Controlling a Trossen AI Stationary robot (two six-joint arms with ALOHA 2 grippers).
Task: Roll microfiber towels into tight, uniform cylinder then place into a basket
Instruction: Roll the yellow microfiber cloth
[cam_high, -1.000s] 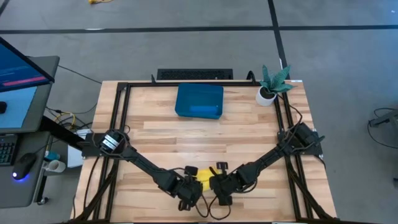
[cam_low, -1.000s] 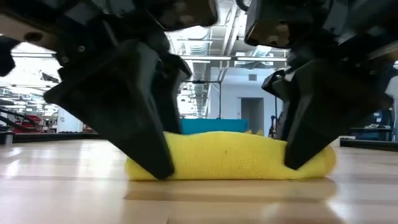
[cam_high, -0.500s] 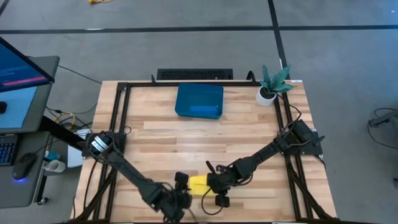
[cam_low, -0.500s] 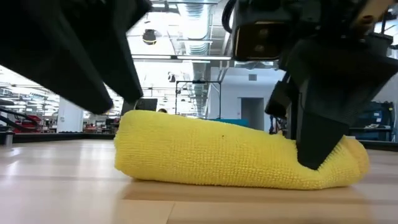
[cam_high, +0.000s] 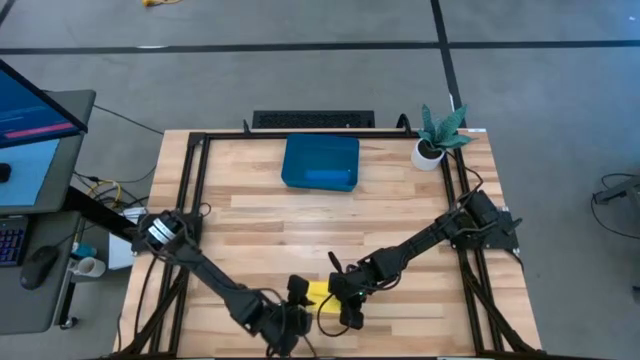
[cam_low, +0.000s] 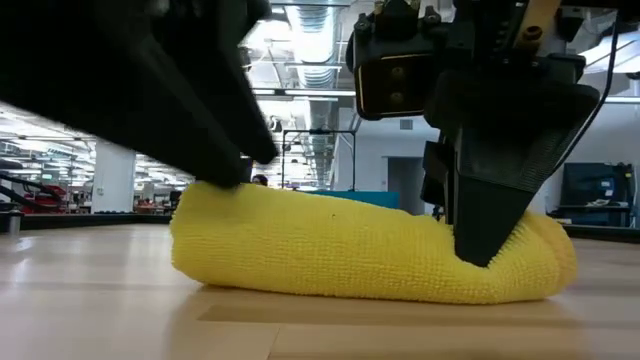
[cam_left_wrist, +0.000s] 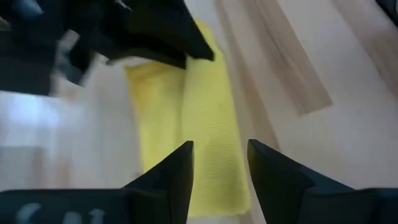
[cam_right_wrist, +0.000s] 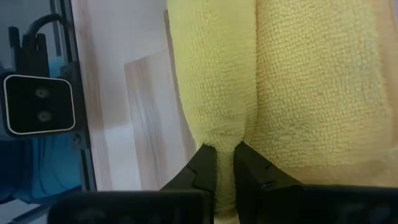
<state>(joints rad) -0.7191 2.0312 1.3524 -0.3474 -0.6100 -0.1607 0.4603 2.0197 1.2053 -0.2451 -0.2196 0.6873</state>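
The yellow towel (cam_low: 350, 250) lies rolled on the table near its front edge, also in the high view (cam_high: 316, 292). My right gripper (cam_right_wrist: 225, 168) is shut on its right end. My left gripper (cam_left_wrist: 221, 167) stands open over the roll's left end, and the yellow roll (cam_left_wrist: 205, 124) shows between and beyond its fingers. The teal basket (cam_high: 290, 150) stands at the far middle of the table, with a blue towel (cam_high: 328, 177) lying in it. My right gripper pinches a raised fold of the cloth (cam_right_wrist: 225, 140) at the roll's right end between its two fingers. The fingers (cam_low: 490, 225) come from above, slanting down. The roll lies on the table. My left gripper's fingertip (cam_low: 245, 165) is right at the roll's top; whether it touches, I cannot tell.
A small white pot with a green plant (cam_high: 435, 140) stands at the far right corner. Black rails (cam_high: 195, 200) run along the table's left, right and far sides. Bare wood lies between the roll and the basket.
My left gripper has come up off the roll's left end and swung toward the table's near edge, turning as it went. My right gripper has gone toward the left, rolling its wrist, with the roll's right end. The roll has shifted toward the near edge.
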